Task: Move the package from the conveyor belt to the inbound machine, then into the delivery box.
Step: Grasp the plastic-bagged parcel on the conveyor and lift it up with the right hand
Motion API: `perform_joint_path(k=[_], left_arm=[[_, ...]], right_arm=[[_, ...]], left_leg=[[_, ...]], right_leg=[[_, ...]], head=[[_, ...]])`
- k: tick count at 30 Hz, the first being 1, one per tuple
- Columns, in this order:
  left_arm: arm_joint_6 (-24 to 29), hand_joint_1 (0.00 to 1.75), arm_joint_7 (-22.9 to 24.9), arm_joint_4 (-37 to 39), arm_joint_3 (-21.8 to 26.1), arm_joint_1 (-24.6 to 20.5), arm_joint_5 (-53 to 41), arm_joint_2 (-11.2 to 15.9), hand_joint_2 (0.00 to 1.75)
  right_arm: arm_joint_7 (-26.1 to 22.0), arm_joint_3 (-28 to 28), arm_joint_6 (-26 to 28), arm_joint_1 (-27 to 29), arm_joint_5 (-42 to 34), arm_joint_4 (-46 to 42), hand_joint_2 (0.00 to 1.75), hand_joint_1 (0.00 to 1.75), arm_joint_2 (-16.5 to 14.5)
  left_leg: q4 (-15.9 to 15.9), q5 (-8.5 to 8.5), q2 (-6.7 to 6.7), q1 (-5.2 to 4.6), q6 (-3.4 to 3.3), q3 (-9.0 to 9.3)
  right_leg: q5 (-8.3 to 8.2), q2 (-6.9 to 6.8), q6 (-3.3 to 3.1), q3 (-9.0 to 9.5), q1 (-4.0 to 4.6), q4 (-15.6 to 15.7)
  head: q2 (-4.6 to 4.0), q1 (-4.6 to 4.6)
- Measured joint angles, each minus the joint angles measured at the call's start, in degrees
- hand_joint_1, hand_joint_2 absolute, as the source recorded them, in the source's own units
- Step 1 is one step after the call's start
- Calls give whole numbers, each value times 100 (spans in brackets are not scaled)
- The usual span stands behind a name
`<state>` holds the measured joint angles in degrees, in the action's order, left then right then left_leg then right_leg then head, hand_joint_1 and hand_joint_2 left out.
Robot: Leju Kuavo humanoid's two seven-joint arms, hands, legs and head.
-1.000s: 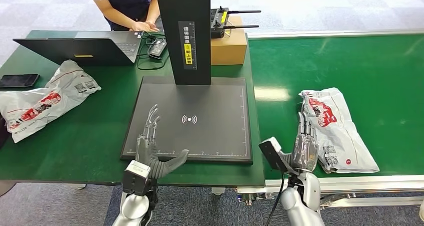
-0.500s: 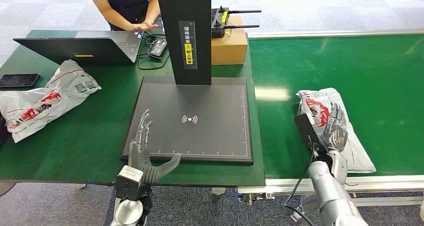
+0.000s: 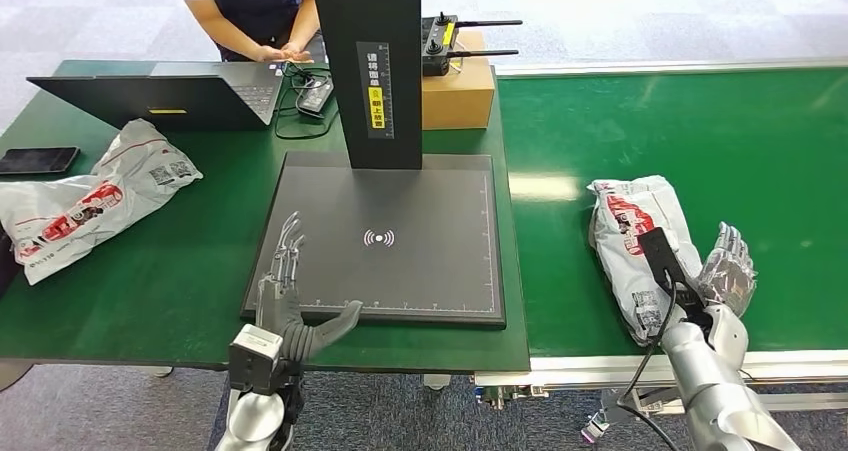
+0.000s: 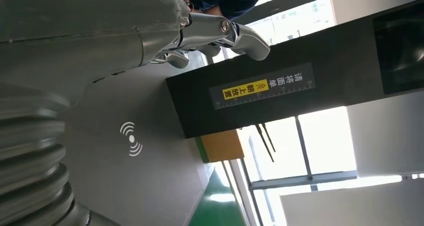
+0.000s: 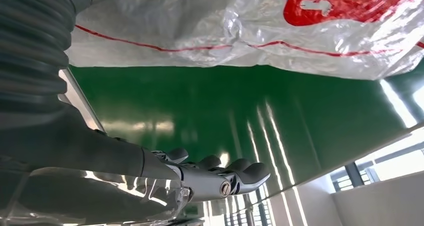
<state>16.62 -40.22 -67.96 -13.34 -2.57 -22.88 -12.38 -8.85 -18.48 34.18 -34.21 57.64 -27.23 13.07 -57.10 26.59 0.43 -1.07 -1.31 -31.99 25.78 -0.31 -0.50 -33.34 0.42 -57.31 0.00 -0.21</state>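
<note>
The package (image 3: pixel 630 233), a white plastic bag with red print, lies crumpled on the green conveyor belt (image 3: pixel 700 121). My right hand (image 3: pixel 728 274) stands just right of it with fingers up and apart, holding nothing. In the right wrist view the package (image 5: pixel 240 30) is close beside the right hand (image 5: pixel 220 178), with bare belt (image 5: pixel 200 116) between them. The inbound machine's black plate (image 3: pixel 400 226) lies left of the belt, under its dark column (image 3: pixel 367 61). My left hand (image 3: pixel 287 296) hovers open over the plate's near left corner; the left hand (image 4: pixel 210 33) faces the column (image 4: pixel 280 95).
A second white bag (image 3: pixel 90 196) lies on the green table at the left, near a phone (image 3: pixel 38 159) and a laptop (image 3: pixel 160 96). A cardboard box (image 3: pixel 458 91) with a controller on top stands behind the machine. A person (image 3: pixel 260 11) stands at the far side.
My right hand has swung from the package's left side, across it, to its right side. The package has bunched up and shifted slightly left. The left hand drew back a little.
</note>
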Motion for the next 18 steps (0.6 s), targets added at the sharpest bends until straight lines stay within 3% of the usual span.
perform_joint_path(k=[7,18], left_arm=[[-69,0,0,82,-58,-142,64,-1,175],[-201,0,1,293,-211,-400,118,-3,175]], right_arm=[[71,-50,-51,118,113,341,175,0,-42],[278,-52,-234,301,416,506,175,0,-378]], left_leg=[[1,0,-1,2,0,0],[1,2,1,4,0,25]], right_leg=[[0,-1,0,1,2,0],[2,1,0,25,5,1]], head=[[0,1],[0,0]])
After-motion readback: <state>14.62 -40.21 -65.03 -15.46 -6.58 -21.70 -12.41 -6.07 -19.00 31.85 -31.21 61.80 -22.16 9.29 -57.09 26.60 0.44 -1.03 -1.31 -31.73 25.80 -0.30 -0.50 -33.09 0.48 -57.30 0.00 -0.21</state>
